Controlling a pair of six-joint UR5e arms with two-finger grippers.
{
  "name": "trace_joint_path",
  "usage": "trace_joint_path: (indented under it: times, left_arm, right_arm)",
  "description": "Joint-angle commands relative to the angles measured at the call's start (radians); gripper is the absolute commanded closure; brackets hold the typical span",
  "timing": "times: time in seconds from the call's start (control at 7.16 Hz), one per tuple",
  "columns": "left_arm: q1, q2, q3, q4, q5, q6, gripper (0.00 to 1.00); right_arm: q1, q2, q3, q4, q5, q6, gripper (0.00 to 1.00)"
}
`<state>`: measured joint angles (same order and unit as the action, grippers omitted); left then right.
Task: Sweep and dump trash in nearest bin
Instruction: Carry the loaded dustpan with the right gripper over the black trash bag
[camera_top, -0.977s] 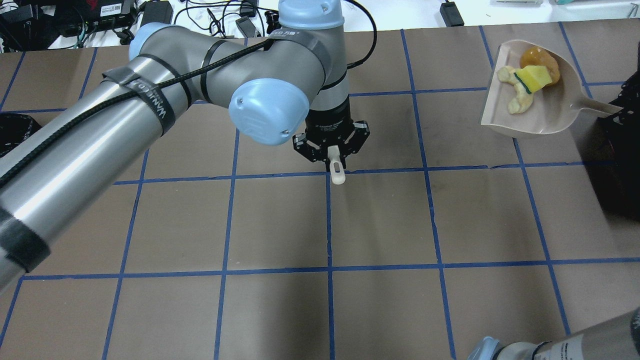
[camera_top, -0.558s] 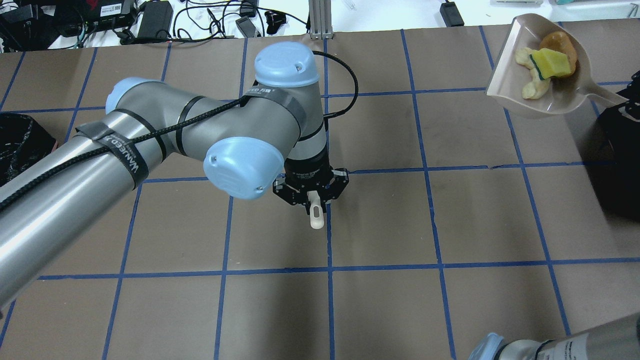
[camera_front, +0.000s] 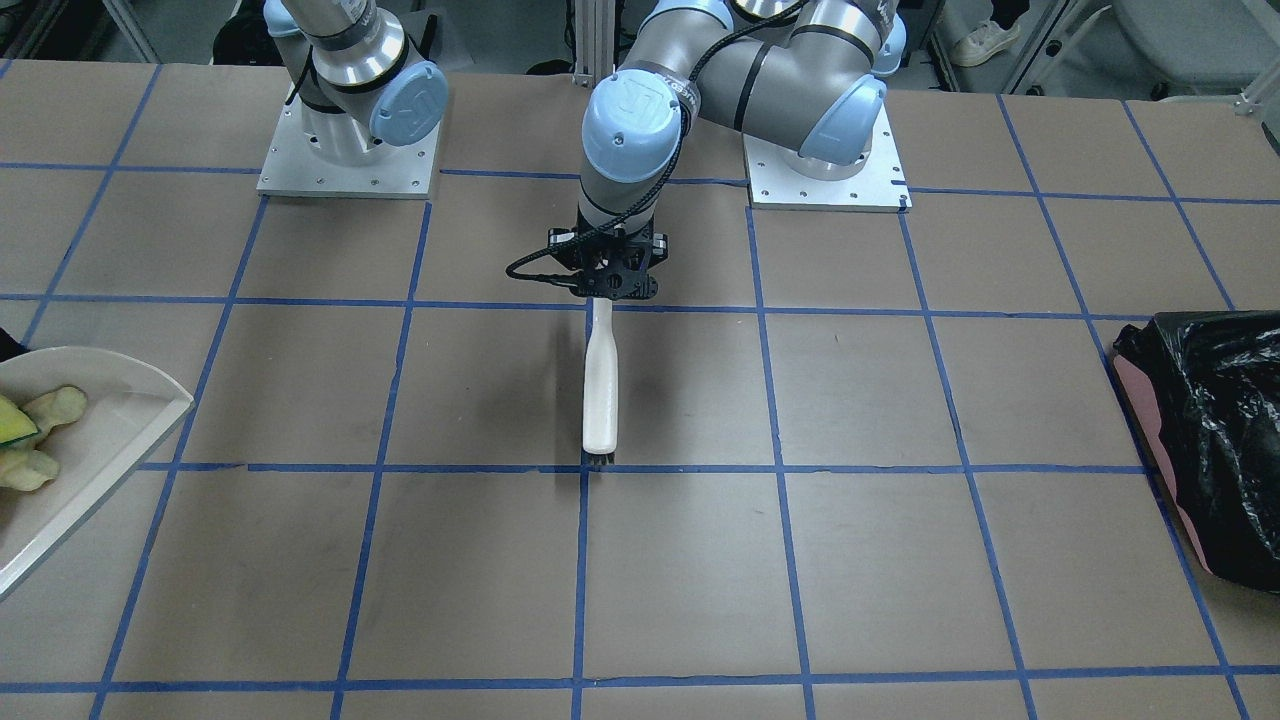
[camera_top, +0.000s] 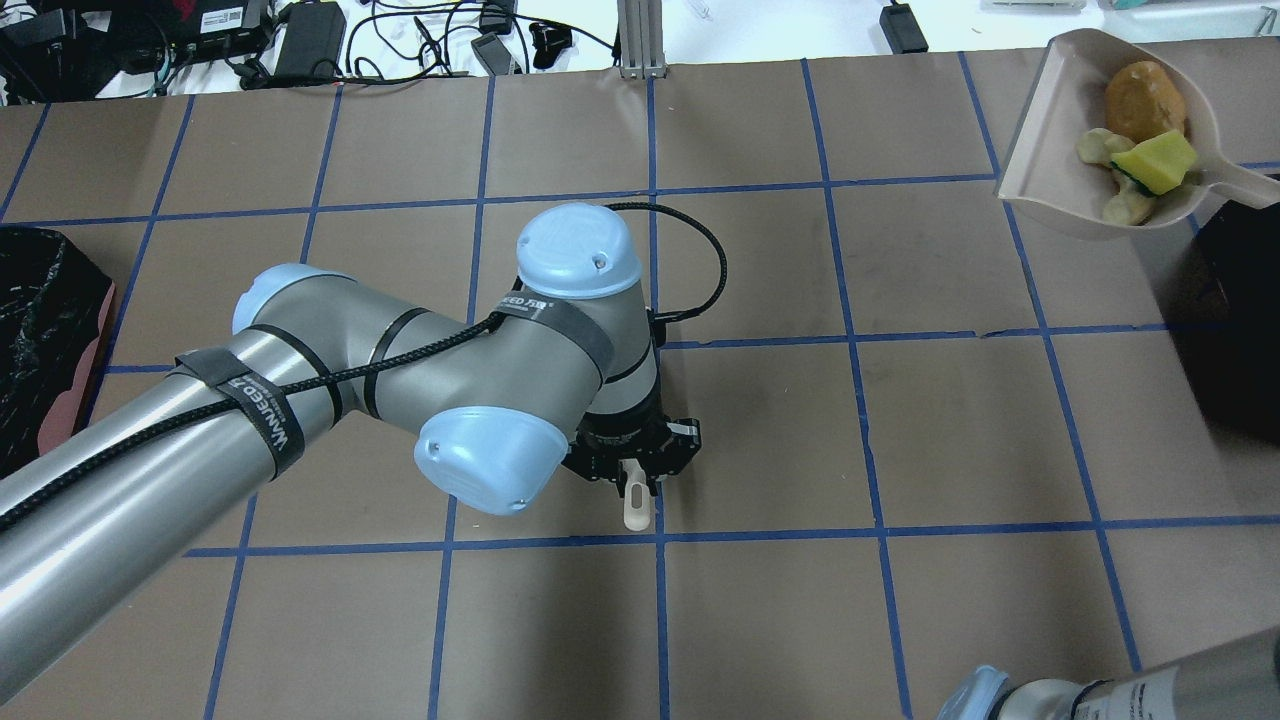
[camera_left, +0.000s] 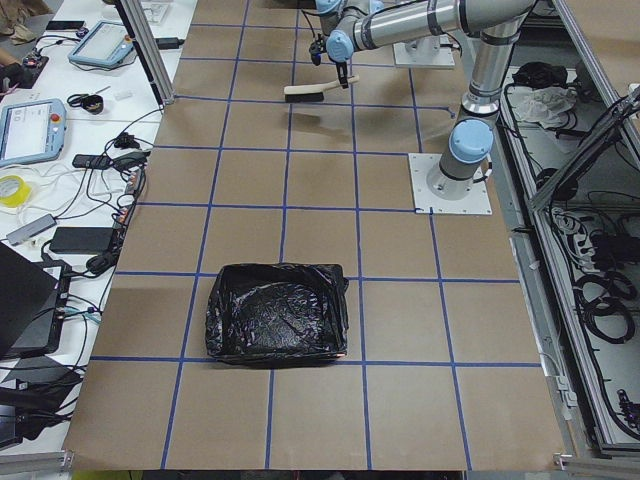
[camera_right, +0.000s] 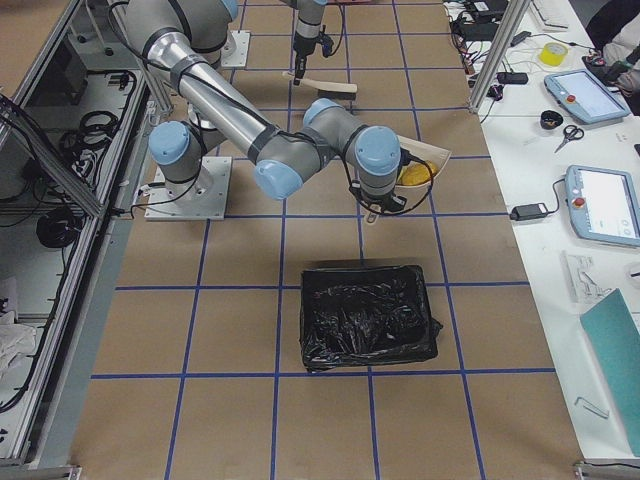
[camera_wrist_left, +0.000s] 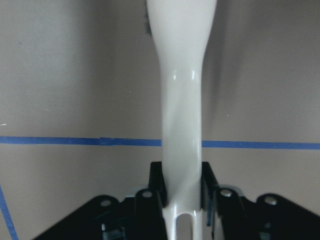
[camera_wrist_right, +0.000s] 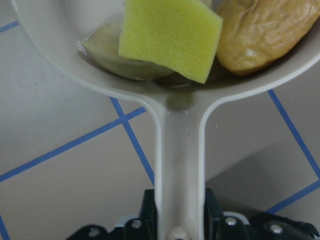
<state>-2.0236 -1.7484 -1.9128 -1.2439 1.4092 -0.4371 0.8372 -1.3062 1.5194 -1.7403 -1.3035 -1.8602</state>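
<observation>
My right gripper (camera_wrist_right: 177, 212) is shut on the handle of a beige dustpan (camera_top: 1050, 170) and holds it raised at the table's far right. In the pan lie an orange-brown lump (camera_top: 1145, 95), a pale peel-like piece (camera_top: 1105, 150) and a yellow-green sponge block (camera_top: 1158, 162), all gathered at the handle end. A dark bin (camera_right: 370, 315) stands just past the pan; it shows as a black mass (camera_top: 1240, 330) at the overhead view's right edge. My left gripper (camera_top: 632, 470) is shut on a white brush (camera_front: 600, 385), held low over the table's middle.
A pink bin lined with a crinkled black bag (camera_top: 40, 320) stands at the table's left end and also shows in the front view (camera_front: 1210, 440). Cables and devices lie beyond the far edge (camera_top: 300, 40). Both arm bases (camera_front: 825, 180) sit at the robot's side.
My left arm has drawn the brush back toward the robot's side. The dustpan has been lifted a little higher, and the scraps have slid toward its handle.
</observation>
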Motion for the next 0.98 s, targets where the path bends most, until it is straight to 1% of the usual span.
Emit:
trace_joint_path:
  times: [0.0, 0.14, 0.28, 0.42, 0.56, 0.84]
  left_arm:
    - [-0.049, 0.007, -0.025, 0.003, -0.003, 0.015, 1.0]
    - [-0.052, 0.009, -0.05, 0.004, -0.003, 0.027, 1.0]
    - [-0.052, 0.007, -0.063, 0.055, -0.006, 0.026, 1.0]
    - [-0.052, 0.001, -0.063, 0.072, -0.004, 0.029, 1.0]
    - [-0.052, -0.006, -0.065, 0.075, -0.003, 0.026, 1.0]
    - [-0.044, 0.007, -0.092, 0.073, 0.0, 0.031, 1.0]
  right_arm:
    - [-0.003, 0.013, -0.051, -0.002, -0.12, -0.03, 1.0]
    - [-0.004, 0.018, -0.085, -0.011, -0.156, -0.101, 1.0]
    - [-0.009, 0.04, -0.12, -0.011, -0.171, -0.126, 1.0]
    - [-0.044, 0.065, -0.155, -0.001, -0.19, -0.137, 1.0]
    - [-0.094, 0.082, -0.166, 0.01, -0.192, -0.169, 1.0]
    - [-0.125, 0.087, -0.176, 0.007, -0.216, -0.236, 1.0]
